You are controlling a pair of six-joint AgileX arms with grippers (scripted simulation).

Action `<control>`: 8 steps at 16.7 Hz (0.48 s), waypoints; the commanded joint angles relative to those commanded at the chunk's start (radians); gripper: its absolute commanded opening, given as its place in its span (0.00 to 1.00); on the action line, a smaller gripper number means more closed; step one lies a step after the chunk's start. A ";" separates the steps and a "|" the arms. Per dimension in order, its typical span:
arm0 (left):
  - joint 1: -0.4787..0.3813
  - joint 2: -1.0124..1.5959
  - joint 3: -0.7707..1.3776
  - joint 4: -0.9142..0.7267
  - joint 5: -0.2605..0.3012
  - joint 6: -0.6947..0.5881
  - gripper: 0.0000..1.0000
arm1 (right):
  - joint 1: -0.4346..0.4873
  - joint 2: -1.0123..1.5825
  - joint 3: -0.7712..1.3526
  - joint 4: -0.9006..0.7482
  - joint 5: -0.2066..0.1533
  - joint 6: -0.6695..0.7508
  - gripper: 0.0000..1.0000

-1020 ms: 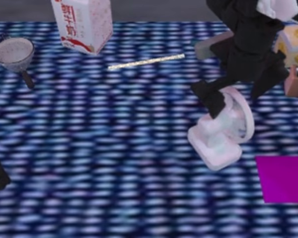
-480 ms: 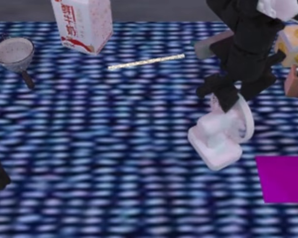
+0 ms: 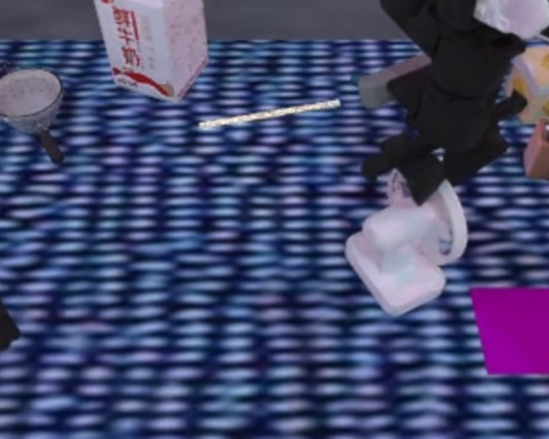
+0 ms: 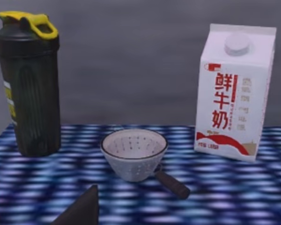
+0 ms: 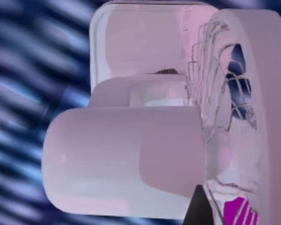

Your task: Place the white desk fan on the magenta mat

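Since the white desk fan (image 3: 404,247) standing on the worktop left of the magenta mat (image 3: 522,329) looks light, rigid and top-heavy with a flimsy grille, my right gripper (image 3: 410,176) has its fingers together on the rim of the fan's round head.
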 joint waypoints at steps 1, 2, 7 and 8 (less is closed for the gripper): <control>0.000 0.000 0.000 0.000 0.000 0.000 1.00 | 0.000 0.000 0.000 0.000 0.000 0.000 0.00; 0.000 0.000 0.000 0.000 0.000 0.000 1.00 | 0.000 0.000 0.000 0.000 0.000 0.000 0.00; 0.000 0.000 0.000 0.000 0.000 0.000 1.00 | 0.001 0.002 0.078 -0.072 0.002 0.000 0.00; 0.000 0.000 0.000 0.000 0.000 0.000 1.00 | 0.002 0.006 0.122 -0.106 0.002 0.000 0.00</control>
